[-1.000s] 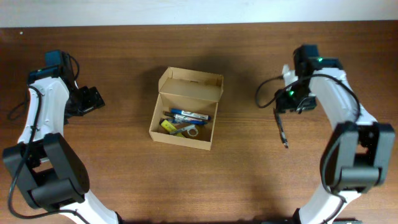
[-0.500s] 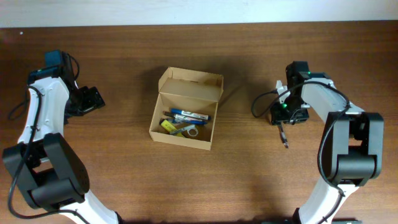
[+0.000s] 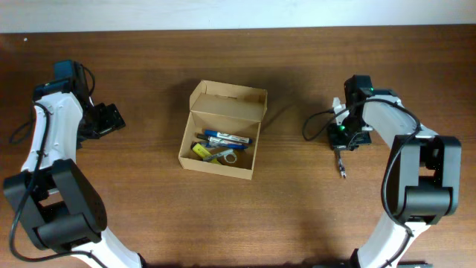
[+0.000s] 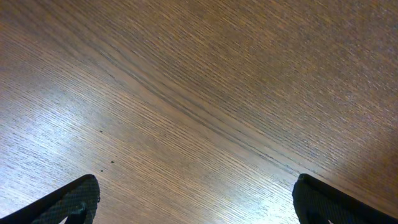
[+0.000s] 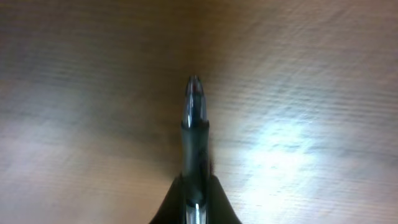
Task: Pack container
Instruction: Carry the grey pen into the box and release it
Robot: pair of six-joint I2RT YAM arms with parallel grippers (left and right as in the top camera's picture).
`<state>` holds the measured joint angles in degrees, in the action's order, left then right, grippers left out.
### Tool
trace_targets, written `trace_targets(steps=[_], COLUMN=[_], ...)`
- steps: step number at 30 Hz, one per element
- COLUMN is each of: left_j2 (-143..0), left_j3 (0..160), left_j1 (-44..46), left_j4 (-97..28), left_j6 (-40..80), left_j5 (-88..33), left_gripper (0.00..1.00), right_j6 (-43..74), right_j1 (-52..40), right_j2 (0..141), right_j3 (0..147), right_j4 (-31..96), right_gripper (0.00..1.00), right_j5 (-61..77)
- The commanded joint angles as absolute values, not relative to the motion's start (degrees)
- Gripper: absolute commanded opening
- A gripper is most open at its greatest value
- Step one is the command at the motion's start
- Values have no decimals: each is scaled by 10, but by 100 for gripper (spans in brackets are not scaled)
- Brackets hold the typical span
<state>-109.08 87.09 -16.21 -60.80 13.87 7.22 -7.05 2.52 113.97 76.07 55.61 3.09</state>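
The container point(image 3: 192, 158), a tan cardboard box with its flap lid point(image 3: 227, 100) standing open at the back, sits at the table's middle. Inside lie blue pens point(image 3: 227, 138), a yellow item and a small tape ring. Right of it a dark pen point(image 3: 342, 165) lies on the wood, with my right gripper point(image 3: 340, 146) shut on its upper end. In the right wrist view the pen point(image 5: 194, 118) sticks out forward from between the closed fingers point(image 5: 195, 194). My left gripper point(image 3: 111, 119) is far left, open point(image 4: 199, 205) over bare wood, holding nothing.
The brown wooden table point(image 3: 149, 216) ends at a pale wall along the top edge. A black cable point(image 3: 316, 123) loops beside the right arm. The left wrist view shows only wood grain.
My right gripper came down and left onto the pen's upper end, then shut on it. The left arm and the container have not moved.
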Motion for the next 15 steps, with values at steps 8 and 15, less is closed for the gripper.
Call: trace_targets(steps=[8, 15], left_j2=[-1089, -1089], left_j3=[869, 869], left_j1=[-163, -163], left_j4=[-608, -608], left_j6=[132, 132], left_j5=[68, 68], left_gripper=[100, 100], right_j6=[-102, -324], right_j1=[-97, -300], right_j2=[1120, 1121], right_j3=[1205, 1356], right_j4=[792, 820], right_gripper=[4, 4], right_j5=[84, 82])
